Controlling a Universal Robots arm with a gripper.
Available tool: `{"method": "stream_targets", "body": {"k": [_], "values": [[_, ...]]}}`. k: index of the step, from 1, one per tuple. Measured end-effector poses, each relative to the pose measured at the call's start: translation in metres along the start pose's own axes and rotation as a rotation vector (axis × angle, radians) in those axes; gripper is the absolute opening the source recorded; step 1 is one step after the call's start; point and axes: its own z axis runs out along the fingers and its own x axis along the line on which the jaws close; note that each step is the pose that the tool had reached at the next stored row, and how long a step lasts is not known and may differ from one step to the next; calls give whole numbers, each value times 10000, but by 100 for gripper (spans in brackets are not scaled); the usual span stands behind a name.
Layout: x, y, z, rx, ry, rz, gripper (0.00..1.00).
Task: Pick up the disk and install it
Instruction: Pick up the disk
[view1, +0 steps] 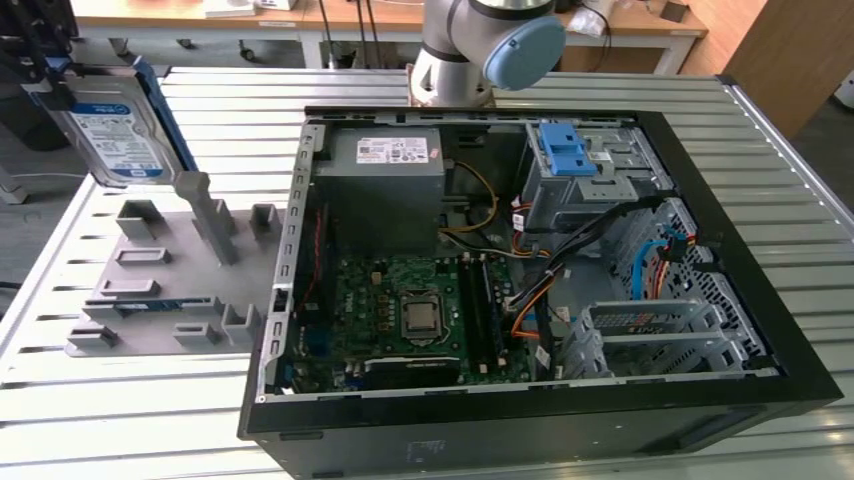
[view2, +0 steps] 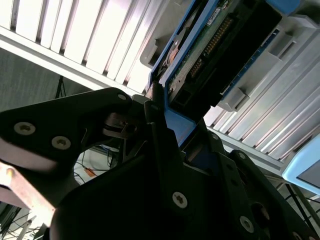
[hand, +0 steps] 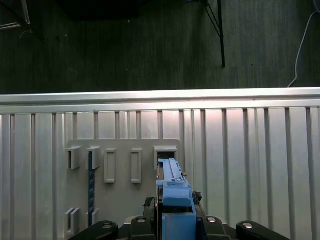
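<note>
When you check the jaws in the second wrist view, you see the gripper closed on the blue-framed end of the disk. You find the disk held on edge over the grey slotted rack at the exterior view's left, outside the open computer case; the first wrist view puts it just beside the rack's end slot. Rack and case both rest on the slatted metal table, with the case to the exterior view's right of the rack.
</note>
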Motion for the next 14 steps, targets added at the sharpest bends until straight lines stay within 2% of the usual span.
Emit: {"method": "stream_targets", "body": {"k": [14], "values": [[0, 2, -94, 1, 0, 0, 36]]}}
